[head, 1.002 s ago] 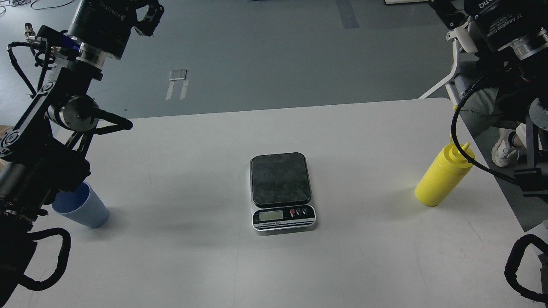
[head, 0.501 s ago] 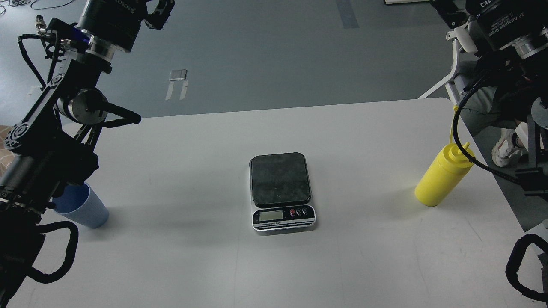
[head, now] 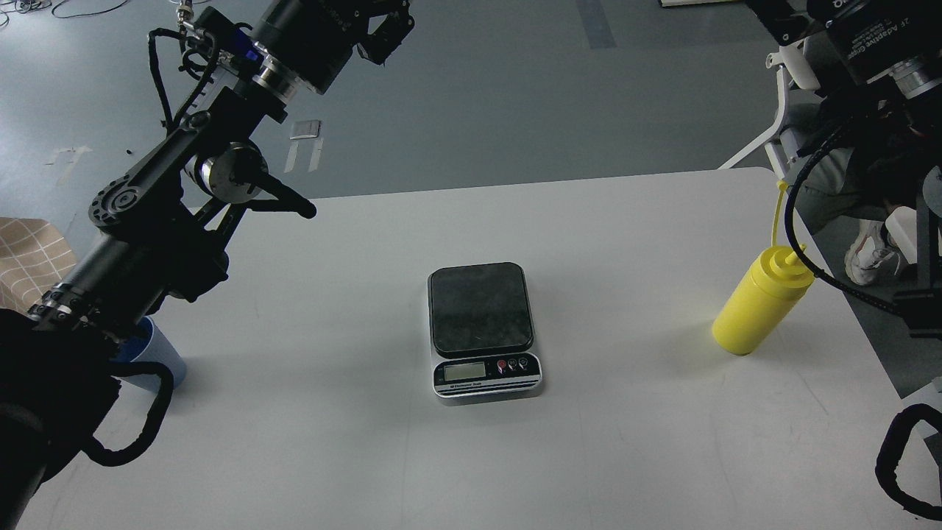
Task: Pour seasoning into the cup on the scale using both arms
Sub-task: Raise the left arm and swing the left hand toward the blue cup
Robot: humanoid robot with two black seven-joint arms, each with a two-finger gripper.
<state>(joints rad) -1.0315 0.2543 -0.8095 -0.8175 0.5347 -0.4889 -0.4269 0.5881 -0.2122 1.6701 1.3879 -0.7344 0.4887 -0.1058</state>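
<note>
**Both arms raised, bottle and cup standing at opposite ends of the table**

The scale (head: pixel 483 331) sits near the middle of the white table (head: pixel 625 442), its dark platform bare and its small display and buttons facing the near edge. The yellow squeeze bottle (head: pixel 762 303) stands upright near the table's right edge, well apart from the scale, nozzle up, with its thin cap strap (head: pixel 774 213) rising above it. A black cable from the right arm crosses just in front of the bottle's top.

The light blue cup (head: pixel 160 357) stands at the far left of the table, mostly hidden behind the left arm (head: pixel 154 221); only part of its side and rim shows.

The left arm slants up from the lower left corner across the table's left end. Its gripper (head: pixel 383 29) is high, at the top edge of the view, over the grey floor (head: pixel 515 110) beyond the table. It is cut off there, so I cannot tell how far its fingers are spread; nothing is seen in it.

The right arm (head: pixel 876 44) enters at the upper right. Only its wrist and part of its gripper's body show; its fingertips are out of the picture.
</note>
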